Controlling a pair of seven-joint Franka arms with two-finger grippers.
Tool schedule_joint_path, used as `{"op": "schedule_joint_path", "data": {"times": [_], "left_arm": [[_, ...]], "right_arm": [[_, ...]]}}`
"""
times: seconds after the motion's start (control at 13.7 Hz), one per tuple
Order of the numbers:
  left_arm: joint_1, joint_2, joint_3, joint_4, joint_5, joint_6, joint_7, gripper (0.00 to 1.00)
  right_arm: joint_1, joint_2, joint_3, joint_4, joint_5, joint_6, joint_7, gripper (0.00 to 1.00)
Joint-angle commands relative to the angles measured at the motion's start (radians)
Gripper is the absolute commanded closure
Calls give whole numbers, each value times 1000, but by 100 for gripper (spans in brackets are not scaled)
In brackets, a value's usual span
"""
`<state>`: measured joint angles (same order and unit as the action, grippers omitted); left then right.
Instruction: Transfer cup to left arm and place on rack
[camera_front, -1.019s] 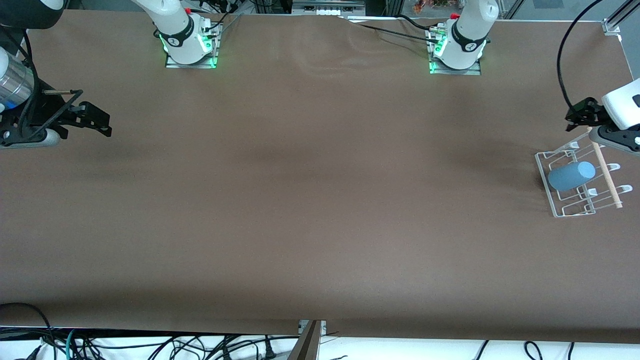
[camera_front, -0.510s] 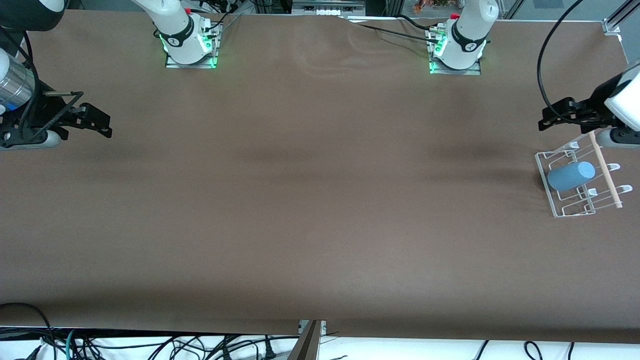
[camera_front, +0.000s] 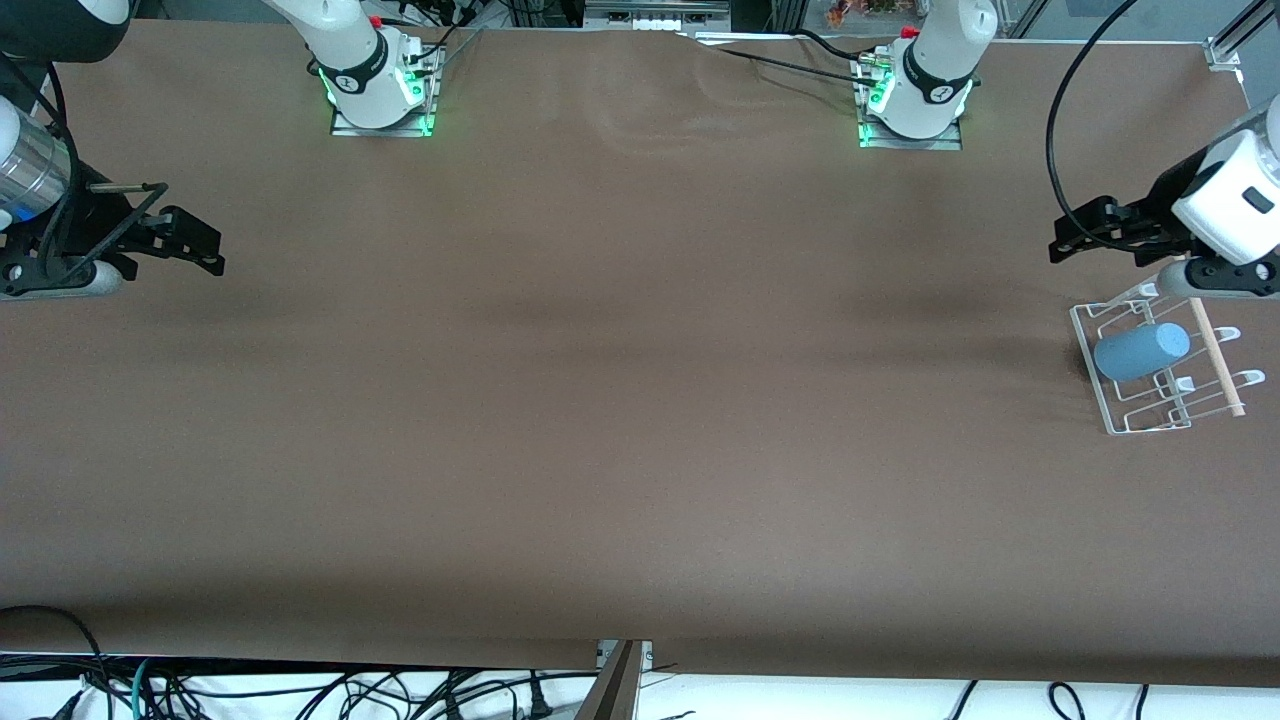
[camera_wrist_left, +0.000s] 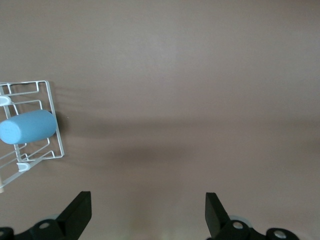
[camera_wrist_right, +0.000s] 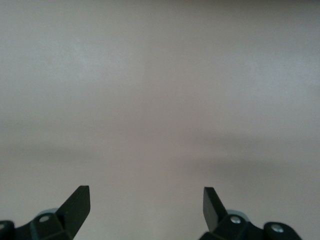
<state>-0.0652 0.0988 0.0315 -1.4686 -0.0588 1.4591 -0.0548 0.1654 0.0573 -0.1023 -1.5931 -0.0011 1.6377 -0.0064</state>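
Observation:
The light-blue cup (camera_front: 1141, 351) lies on its side in the white wire rack (camera_front: 1112, 406) at the left arm's end of the table; both also show in the left wrist view, the cup (camera_wrist_left: 27, 127) in the rack (camera_wrist_left: 56, 134). My left gripper (camera_front: 1075, 237) is open and empty, in the air over bare table just beside the rack's end toward the robots' bases. Its open fingers (camera_wrist_left: 80, 207) show over bare cloth. My right gripper (camera_front: 195, 245) is open and empty at the right arm's end of the table, over bare cloth, and waits there.
A brown cloth covers the table (camera_front: 620, 400). The rack has a light wooden rod (camera_front: 1212, 340) along its side. A black cable (camera_front: 1060, 130) loops from the left arm. Cables lie below the table's near edge (camera_front: 300, 690).
My left gripper has drawn away from the rack toward the table's middle and lifted, leaving the cup lying in the rack. The right arm has not moved.

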Motion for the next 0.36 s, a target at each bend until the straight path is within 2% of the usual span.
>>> {"op": "schedule_joint_path", "data": {"times": [0.0, 0.29], "left_arm": [[5, 51, -1, 80, 2, -46, -5, 0], [4, 55, -1, 80, 1, -46, -6, 0]], "right_arm": [[-7, 7, 9, 24, -11, -7, -6, 0], [-7, 7, 9, 24, -11, -7, -7, 0]]}}
